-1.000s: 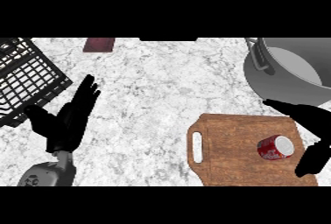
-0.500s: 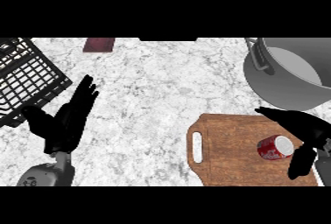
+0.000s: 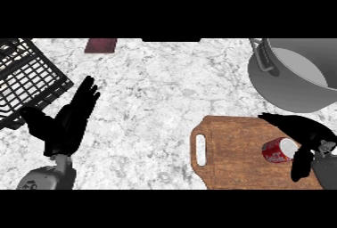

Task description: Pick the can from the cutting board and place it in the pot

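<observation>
A red can is seen on the right part of a wooden cutting board, at the lower right of the marble counter. White marks are carried on the red side, but no word can be read. The pale end of the can is turned up and to the right in the view, so its long axis runs from lower left to upper right; whether it stands or lies cannot be told. The board's handle slot is cut at its left end.

The can is bracketed by the right hand: the fingers are stretched above it, the thumb is held apart from the fingers, below and to the right. No clamping is seen.

A grey pot is placed above the board, at the upper right; its pale inner floor is shown. A black wire basket is set at the upper left, with a dark red object near the top edge.

The left hand is rested at the lower left, fingers straight and close together.
</observation>
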Robot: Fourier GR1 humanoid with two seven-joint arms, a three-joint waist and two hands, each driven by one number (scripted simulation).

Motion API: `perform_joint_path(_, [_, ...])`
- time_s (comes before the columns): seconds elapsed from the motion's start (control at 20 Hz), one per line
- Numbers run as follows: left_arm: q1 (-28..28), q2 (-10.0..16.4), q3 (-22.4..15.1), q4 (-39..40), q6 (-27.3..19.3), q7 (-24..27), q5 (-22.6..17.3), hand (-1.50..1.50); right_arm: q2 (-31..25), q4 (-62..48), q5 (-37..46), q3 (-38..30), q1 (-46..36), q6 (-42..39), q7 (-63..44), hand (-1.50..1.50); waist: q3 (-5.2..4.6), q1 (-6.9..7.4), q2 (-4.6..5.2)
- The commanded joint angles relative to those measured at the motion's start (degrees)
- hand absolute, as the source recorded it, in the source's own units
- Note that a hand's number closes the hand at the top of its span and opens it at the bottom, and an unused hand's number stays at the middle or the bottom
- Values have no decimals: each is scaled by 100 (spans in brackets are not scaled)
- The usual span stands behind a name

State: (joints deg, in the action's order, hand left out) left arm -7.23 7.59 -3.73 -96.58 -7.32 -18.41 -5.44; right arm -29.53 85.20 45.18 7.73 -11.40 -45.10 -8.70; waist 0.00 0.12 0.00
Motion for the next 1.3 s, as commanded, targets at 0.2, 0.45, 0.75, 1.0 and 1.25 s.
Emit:
perform_joint_path(0.2, [-256,-214,-47,252,-92,-5,218,0,334,-472,250,192,46,837,1032,150,2,-4,6])
perform_joint_path(0.45, [-131,-216,103,282,118,109,116,0,181,-554,403,-49,43,926,1502,150,0,-10,3])
perform_joint_path(0.75, [129,39,258,-181,295,-136,-53,0,99,-723,102,-1458,35,1213,526,150,2,-70,-4])
perform_joint_path(1.0, [22,-21,214,-240,171,-224,37,0,-405,-1982,80,-2833,-69,2294,281,150,18,-4,39])
perform_joint_path(1.25, [194,-95,244,45,273,141,-4,0,-848,-2442,461,-3197,-248,3506,505,150,7,26,29])
